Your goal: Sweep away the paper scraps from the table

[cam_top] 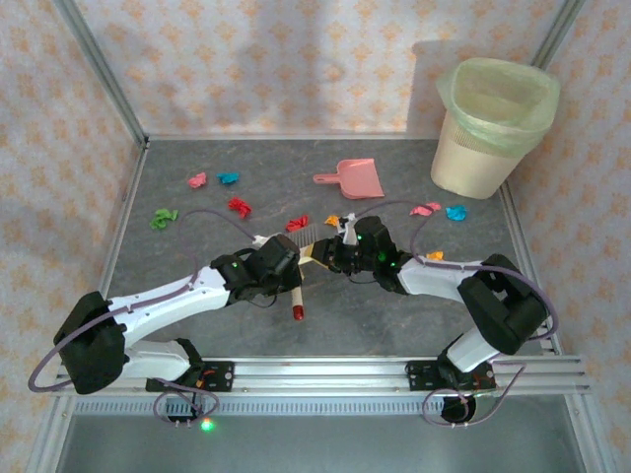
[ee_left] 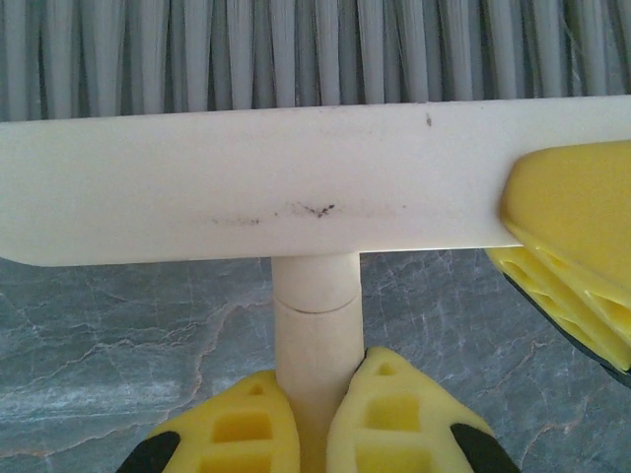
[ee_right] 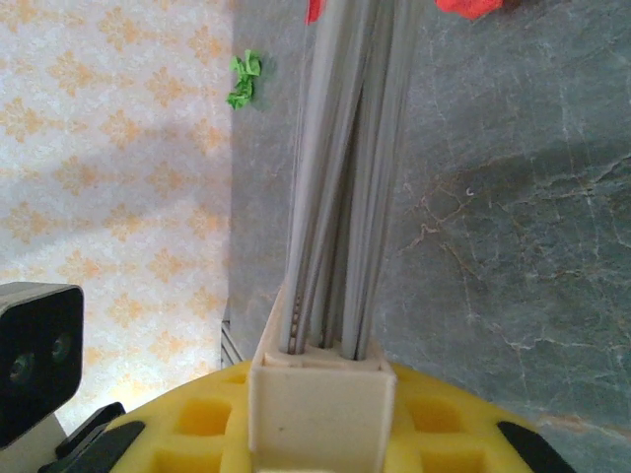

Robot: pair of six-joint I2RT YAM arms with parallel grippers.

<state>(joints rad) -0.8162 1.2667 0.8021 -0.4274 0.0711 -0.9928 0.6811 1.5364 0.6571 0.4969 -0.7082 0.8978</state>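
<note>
Gripping the brush (ee_left: 296, 177) with both arms at mid-table (cam_top: 394, 315). The left gripper (ee_left: 315, 419) is clamped on the cream handle, its yellow fingers (ee_left: 246, 434) pressed to either side just below the head. The right gripper (ee_right: 320, 419) is closed on one end of the head; from the left wrist its yellow finger (ee_left: 572, 246) shows against the right end of the white block. Grey bristles (ee_right: 340, 177) point away from the right wrist camera, over the stone-patterned surface. From above, the red-tipped handle end (cam_top: 298, 312) points toward the near rail.

The paper scraps (cam_top: 239, 206) lie scattered across the far half of the table:
- pink and blue pair far left
- a green one by the left wall
- red and orange ones just beyond the brush head
- pink and blue pair on the right, near the bin (cam_top: 488, 148)
- an orange one beside the right forearm

A pink dustpan (cam_top: 353, 178) lies flat, far centre, apart from the scraps.
</note>
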